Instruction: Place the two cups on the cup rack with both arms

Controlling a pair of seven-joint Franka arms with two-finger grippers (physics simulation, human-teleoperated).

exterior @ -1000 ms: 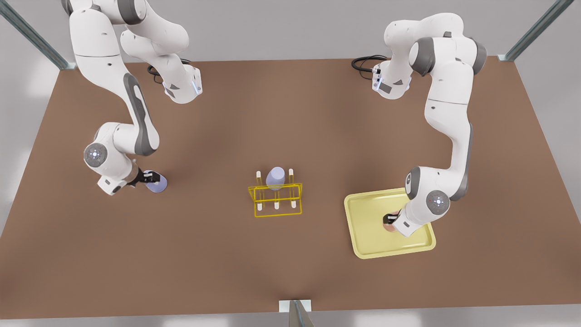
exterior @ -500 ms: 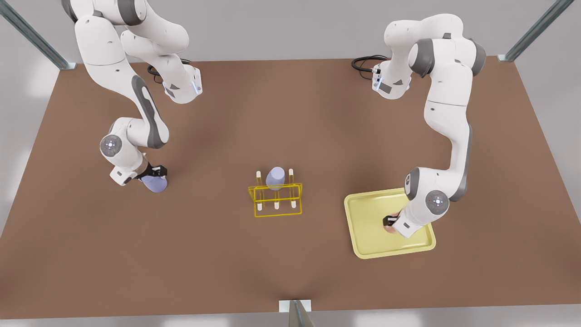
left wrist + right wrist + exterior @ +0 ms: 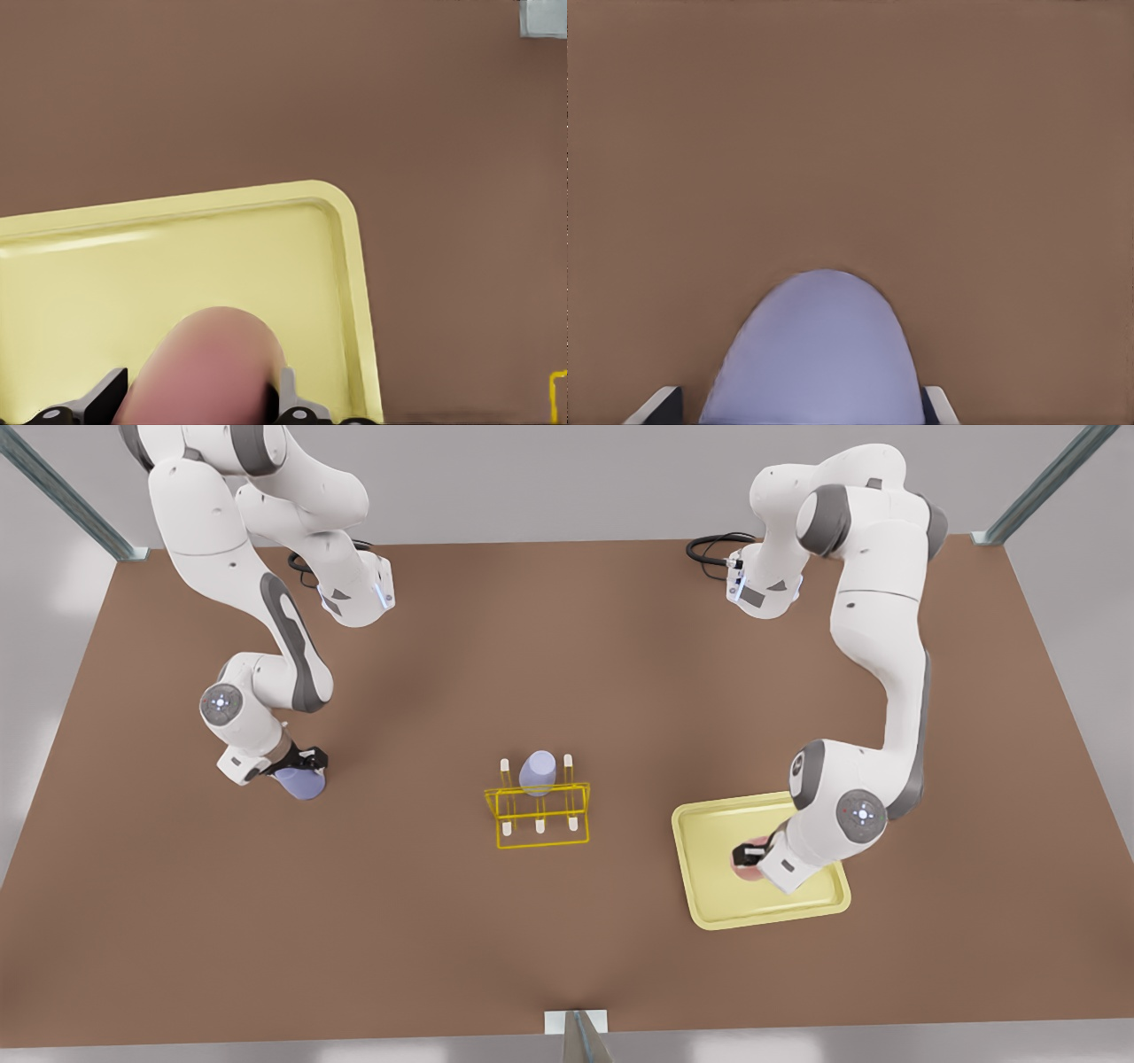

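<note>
Left end effector (image 3: 747,856) grips the pink cup (image 3: 208,367) above the pale-yellow tray (image 3: 709,903). Right end effector (image 3: 306,762) grips the lavender cup (image 3: 299,783) above the surface (image 3: 567,646). Step: transport. Next, each cup must be inverted over a free peg on the cup rack (image 3: 538,812), beside the third cup (image 3: 537,772).

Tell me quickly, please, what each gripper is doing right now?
Left gripper: shut on the pink cup over the tray.
Right gripper: shut on the lavender cup.

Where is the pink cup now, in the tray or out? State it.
In. The pink cup sits over the pale-yellow tray floor, inside its rim, between the left gripper fingers.
</note>
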